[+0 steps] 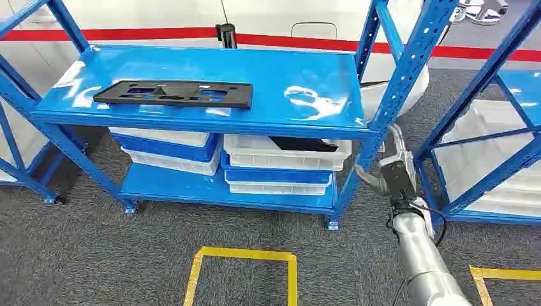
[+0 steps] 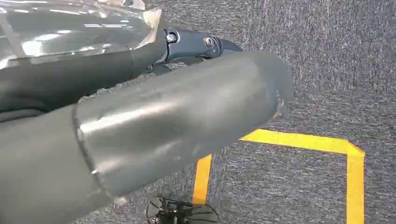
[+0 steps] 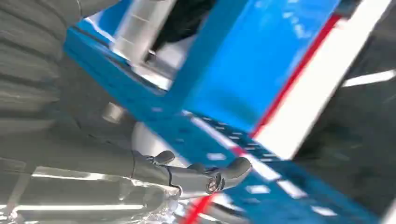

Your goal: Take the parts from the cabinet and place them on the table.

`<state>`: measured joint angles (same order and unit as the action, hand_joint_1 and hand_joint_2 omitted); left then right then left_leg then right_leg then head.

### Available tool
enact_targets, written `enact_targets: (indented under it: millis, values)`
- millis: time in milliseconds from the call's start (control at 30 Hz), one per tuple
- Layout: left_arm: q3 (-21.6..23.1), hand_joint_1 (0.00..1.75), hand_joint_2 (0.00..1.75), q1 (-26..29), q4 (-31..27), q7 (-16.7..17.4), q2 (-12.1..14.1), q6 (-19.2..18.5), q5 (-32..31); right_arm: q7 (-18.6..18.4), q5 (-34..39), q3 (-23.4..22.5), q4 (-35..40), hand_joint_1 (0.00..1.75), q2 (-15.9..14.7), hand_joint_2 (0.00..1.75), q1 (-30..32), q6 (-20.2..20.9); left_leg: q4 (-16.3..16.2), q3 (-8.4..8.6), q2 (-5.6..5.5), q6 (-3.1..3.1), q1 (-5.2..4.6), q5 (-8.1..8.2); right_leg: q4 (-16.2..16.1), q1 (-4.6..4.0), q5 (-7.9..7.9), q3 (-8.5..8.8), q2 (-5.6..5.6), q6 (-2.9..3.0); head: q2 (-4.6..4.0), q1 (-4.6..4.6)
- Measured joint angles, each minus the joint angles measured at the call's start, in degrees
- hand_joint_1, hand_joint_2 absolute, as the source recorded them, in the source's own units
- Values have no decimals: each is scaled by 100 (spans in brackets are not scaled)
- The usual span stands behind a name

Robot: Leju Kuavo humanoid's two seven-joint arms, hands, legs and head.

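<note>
The right hand, seemingly empty with fingers apart, hovers beside the blue cabinet holding a black part.

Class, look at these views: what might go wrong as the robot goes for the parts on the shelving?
1. The right hand is close beside the blue perforated steel upright; swinging inward, it might strike it.
2. The flat black plastic panel lies far across the glossy blue top shelf, so a long reach could push it instead of gripping it.
</note>
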<state>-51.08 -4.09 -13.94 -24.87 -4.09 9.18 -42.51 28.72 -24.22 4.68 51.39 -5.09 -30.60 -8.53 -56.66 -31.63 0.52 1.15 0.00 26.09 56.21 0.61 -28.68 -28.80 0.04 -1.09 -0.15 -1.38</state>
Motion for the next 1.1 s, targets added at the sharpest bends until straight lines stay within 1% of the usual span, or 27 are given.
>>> enact_targets:
  millis: [233,333,533,733,833,967,1033,1100]
  values:
    - [-149,0,0,-11,15,-7,0,55,-140,-205,-442,1198,728,0,-15,175,-342,-264,0,-1,0,0,0,0,2,-1,0,0,0,0,0,0]
    - [-201,0,0,-32,28,-4,0,87,-201,-334,-683,1806,935,0,33,175,-525,-356,0,-2,0,0,0,0,2,-1,0,-2,0,0,0,0]
    - [-256,0,0,-108,57,33,0,120,-338,-581,-1179,2955,1038,0,273,175,-856,-537,1,-2,0,-3,2,-2,4,-3,0,-3,0,0,2,0]
    - [-297,0,0,-213,61,155,2,166,-472,-939,-1678,3928,951,0,548,175,-1149,-675,1,-6,0,-6,1,-4,4,-3,-1,-7,0,1,2,2]
    - [-319,0,0,-245,63,214,2,173,-492,-1091,-1858,4225,692,0,702,175,-1275,-682,1,-9,0,-6,1,-5,4,-3,-1,-8,0,0,2,4]
    - [-332,0,0,-269,63,262,4,181,-507,-1270,-2072,4559,154,0,923,175,-1478,-682,0,-10,0,-5,1,-6,4,-2,0,-12,0,1,2,2]
    - [-332,0,0,-265,63,262,4,181,-505,-1329,-2144,4576,57,0,973,175,-1488,-680,0,-16,-2,-5,1,-6,4,-2,0,-13,-1,0,0,7]
    - [-343,0,0,-266,63,265,7,181,-505,-1397,-2240,4660,-345,0,1091,175,-1649,-682,0,-16,0,-5,0,-6,4,-2,1,-16,2,0,2,2]
